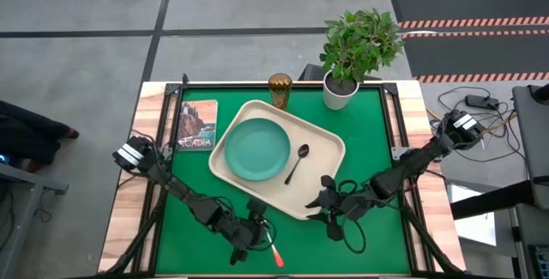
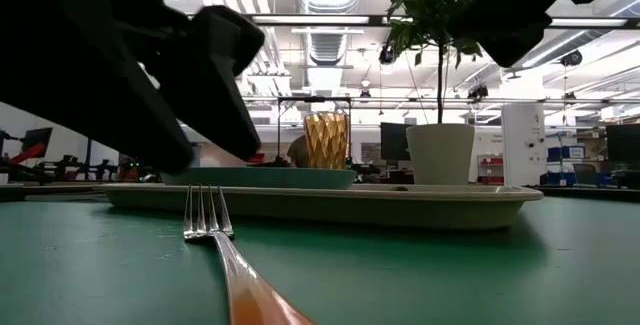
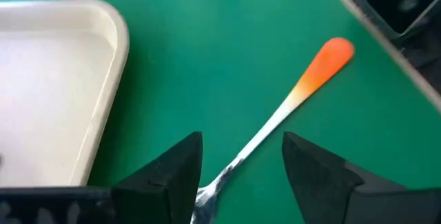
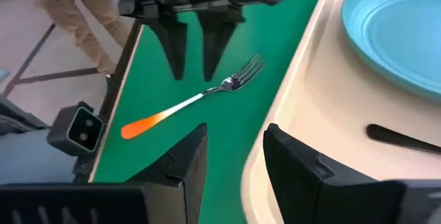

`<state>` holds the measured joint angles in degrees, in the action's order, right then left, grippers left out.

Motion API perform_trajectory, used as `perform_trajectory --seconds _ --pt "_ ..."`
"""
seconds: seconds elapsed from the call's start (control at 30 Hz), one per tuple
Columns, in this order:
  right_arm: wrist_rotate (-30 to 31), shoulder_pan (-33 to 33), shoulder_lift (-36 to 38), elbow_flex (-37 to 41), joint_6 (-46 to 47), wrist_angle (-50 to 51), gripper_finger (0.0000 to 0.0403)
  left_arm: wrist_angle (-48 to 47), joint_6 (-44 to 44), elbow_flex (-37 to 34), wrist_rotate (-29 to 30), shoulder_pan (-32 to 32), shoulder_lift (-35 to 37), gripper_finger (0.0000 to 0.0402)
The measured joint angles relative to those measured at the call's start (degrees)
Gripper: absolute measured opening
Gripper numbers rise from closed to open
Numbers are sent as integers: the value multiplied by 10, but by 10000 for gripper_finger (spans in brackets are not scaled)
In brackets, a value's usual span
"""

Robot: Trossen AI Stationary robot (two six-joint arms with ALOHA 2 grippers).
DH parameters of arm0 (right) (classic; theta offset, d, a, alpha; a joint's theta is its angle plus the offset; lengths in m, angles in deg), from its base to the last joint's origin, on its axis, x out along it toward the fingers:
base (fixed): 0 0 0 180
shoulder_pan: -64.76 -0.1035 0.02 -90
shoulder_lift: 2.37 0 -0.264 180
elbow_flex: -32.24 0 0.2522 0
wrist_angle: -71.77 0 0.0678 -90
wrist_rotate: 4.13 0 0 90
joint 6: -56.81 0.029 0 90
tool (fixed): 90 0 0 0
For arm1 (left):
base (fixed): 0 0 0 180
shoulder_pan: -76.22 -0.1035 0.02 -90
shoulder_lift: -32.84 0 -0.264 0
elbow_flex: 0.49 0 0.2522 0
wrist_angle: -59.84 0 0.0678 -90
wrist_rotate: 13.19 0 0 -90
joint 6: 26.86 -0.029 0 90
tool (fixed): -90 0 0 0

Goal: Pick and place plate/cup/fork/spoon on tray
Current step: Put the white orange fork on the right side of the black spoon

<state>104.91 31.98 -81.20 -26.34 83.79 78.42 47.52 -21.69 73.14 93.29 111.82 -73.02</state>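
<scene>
The fork (image 3: 303,89) lies flat on the green mat near the table's front edge, its red handle toward the near edge; it also shows in the high view (image 1: 274,253). My left gripper (image 3: 241,165) is open, just above the fork, one finger on either side of its neck, touching nothing. The teal plate (image 1: 257,148) and the dark spoon (image 1: 297,164) lie on the cream tray (image 1: 330,146). The amber cup (image 1: 280,90) stands on the table beyond the tray's far edge. My right gripper (image 4: 234,155) is open and empty over the tray's near corner.
A white plant pot (image 1: 340,92) stands at the far edge, right of the cup. A picture-covered book (image 1: 197,124) lies left of the tray. Green mat shows free to the left and right of the tray and along the near edge.
</scene>
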Motion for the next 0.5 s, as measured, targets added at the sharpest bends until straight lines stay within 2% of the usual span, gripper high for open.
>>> perform_trajectory --seconds 0.13,0.3,0.5 --pt "0 0 0 0 -5 6 128 12 0 -4 -8 -11 -13 172" --pt "0 0 0 0 -7 9 129 56 -13 -4 -57 -21 -50 155" --pt "0 0 0 0 -9 10 129 56 -17 -3 -63 -23 -62 122"
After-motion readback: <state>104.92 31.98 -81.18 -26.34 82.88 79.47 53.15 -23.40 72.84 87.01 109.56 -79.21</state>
